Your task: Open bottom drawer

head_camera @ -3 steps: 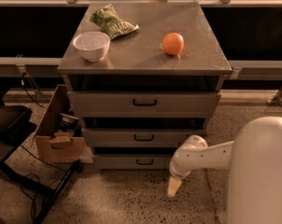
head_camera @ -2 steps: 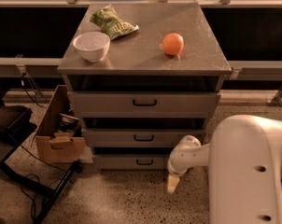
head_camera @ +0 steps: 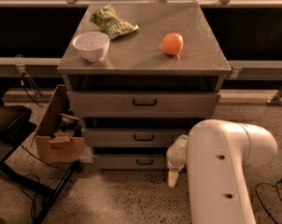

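The bottom drawer is the lowest grey front of the metal cabinet, with a small black loop handle. It sits pushed in, like the middle drawer and the top drawer above it. My gripper hangs pointing down at the floor, just right of the bottom drawer's handle and slightly below it, not touching the handle. My white arm fills the lower right and hides the cabinet's lower right corner.
On the cabinet top are a white bowl, a green bag and an orange. An open cardboard box stands on the floor at the cabinet's left, next to a black stand and cables.
The arm's large white body has swung left and closer, covering more of the lower right. The gripper has moved down, staying by the bottom drawer's right part.
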`<state>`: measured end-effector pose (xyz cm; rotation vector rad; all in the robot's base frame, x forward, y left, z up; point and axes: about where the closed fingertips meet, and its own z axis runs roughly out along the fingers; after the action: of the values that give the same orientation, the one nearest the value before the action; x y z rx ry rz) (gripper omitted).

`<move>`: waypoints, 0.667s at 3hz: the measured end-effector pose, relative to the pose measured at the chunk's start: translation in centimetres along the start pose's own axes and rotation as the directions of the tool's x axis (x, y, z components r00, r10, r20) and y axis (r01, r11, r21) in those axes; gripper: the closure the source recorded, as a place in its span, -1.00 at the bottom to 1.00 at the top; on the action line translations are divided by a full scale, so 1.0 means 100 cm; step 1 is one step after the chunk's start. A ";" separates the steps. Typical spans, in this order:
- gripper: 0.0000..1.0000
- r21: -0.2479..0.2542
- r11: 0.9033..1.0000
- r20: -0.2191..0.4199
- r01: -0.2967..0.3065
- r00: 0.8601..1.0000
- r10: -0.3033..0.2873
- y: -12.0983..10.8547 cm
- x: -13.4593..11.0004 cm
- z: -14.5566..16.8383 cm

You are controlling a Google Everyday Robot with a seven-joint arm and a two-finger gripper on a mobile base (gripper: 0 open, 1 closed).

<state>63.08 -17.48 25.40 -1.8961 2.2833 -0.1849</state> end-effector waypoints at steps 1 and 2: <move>-1.00 0.007 0.999 -0.024 0.034 0.999 -0.033 -0.020 -0.001 0.037; -1.00 0.004 0.999 -0.027 0.048 0.998 -0.048 -0.029 -0.003 0.056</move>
<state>67.05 -17.63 20.55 -1.9589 2.2535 -0.2226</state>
